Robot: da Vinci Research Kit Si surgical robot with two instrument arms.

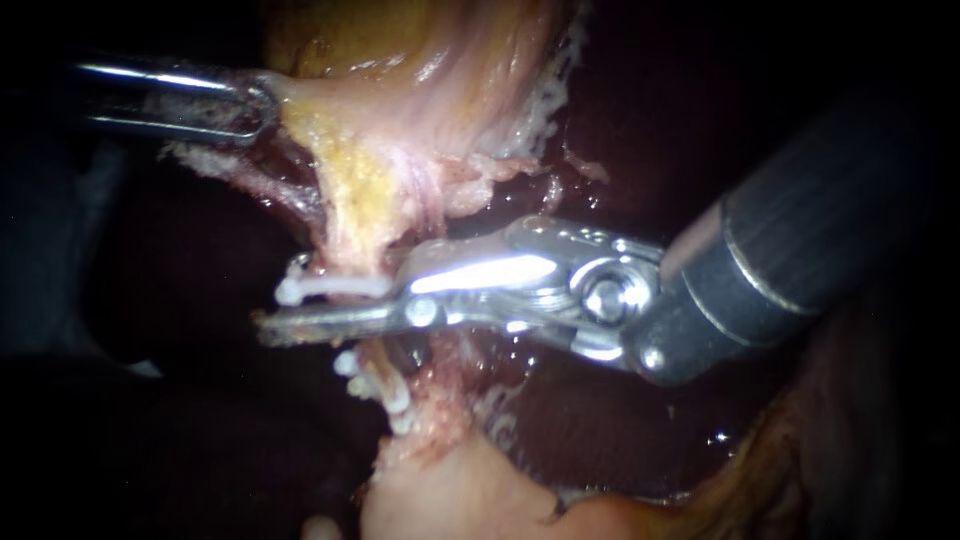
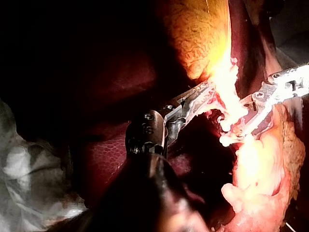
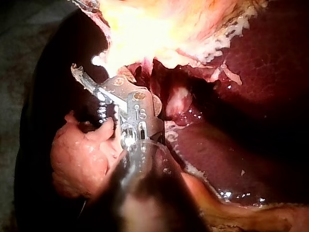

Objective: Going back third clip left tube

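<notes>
Nearest: right instrument (image 1: 275, 308), jaws spread, astride the tube (image 1: 355, 225), white clip (image 1: 330, 287) across it at the upper jaw. Two more clips (image 1: 385, 390) lower down. Further back, left instrument (image 1: 262, 105), jaws pinching the gallbladder (image 1: 400, 60). Seems clipped already; remains only to pull back clear.

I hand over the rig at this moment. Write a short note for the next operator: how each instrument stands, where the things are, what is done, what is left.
Left instrument: shut on the pale tissue above the tube.
Right instrument: open, astride the tube.
White clip: lies across the tube, inside the open right instrument. Other white clips sit lower on the tube.
Done: this clip seems placed.
Left: draw the right instrument straight back, clear of the tube and clips.
</notes>
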